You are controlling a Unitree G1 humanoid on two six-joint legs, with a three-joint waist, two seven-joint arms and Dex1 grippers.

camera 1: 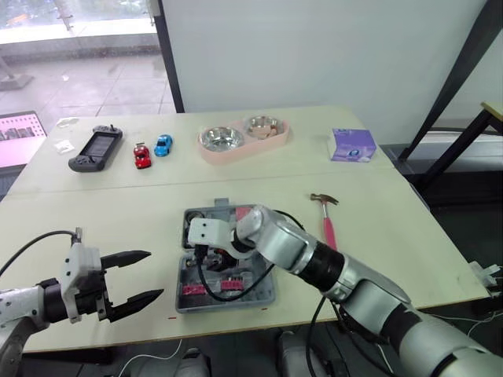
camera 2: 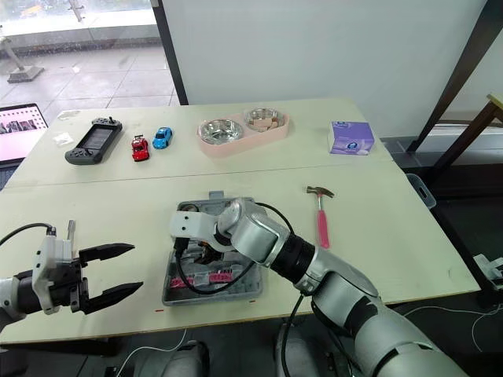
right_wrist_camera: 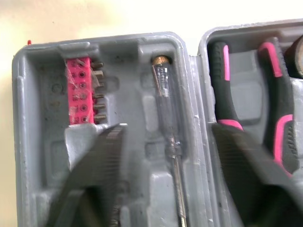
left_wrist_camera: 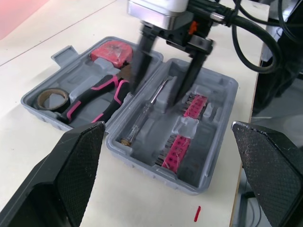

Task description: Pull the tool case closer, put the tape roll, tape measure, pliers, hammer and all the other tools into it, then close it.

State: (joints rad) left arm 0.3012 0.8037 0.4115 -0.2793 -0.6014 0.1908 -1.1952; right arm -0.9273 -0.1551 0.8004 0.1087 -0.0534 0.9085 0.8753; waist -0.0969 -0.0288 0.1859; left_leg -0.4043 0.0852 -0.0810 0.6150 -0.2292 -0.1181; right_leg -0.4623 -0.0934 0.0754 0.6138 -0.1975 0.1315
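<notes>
The grey tool case (camera 1: 228,301) lies open near the table's front edge. Its far half holds the tape roll (left_wrist_camera: 52,98), the red tape measure (left_wrist_camera: 111,51) and the pink-handled pliers (left_wrist_camera: 97,97). The near half holds a clear screwdriver (right_wrist_camera: 165,94) and pink bit strips (right_wrist_camera: 78,90). My right gripper (left_wrist_camera: 156,94) reaches down into the case, open, one finger on each side of the screwdriver. The pink-handled hammer (camera 1: 326,220) rests on the table right of the case. My left gripper (camera 1: 156,273) hovers open left of the case, holding nothing.
Along the table's far side sit a game controller (camera 1: 96,148), a red toy car (camera 1: 141,155), a blue toy car (camera 1: 163,144), a pink double bowl (camera 1: 244,137) and a purple tissue box (camera 1: 352,144). A black cable loops over the case.
</notes>
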